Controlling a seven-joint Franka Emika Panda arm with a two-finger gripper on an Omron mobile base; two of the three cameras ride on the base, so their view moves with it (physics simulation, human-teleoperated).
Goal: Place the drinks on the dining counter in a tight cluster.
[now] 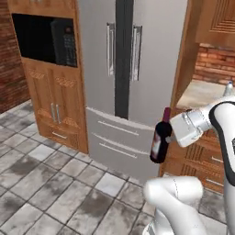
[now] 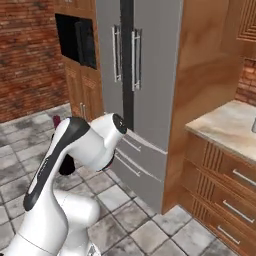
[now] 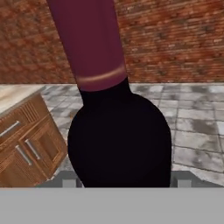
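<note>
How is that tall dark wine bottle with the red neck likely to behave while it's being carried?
The tall dark wine bottle with the red neck looks rigid and smooth, so it may slip. Held mid-air by the claw over the grey tiled floor, it would probably break if dropped.

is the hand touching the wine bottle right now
Touching. In the left base view the hand closes on the wine bottle, carried in the air before the fridge.

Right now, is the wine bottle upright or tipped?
Roughly upright: the wine bottle hangs in the gripper, red neck on top, leaning slightly, above the floor.
</note>
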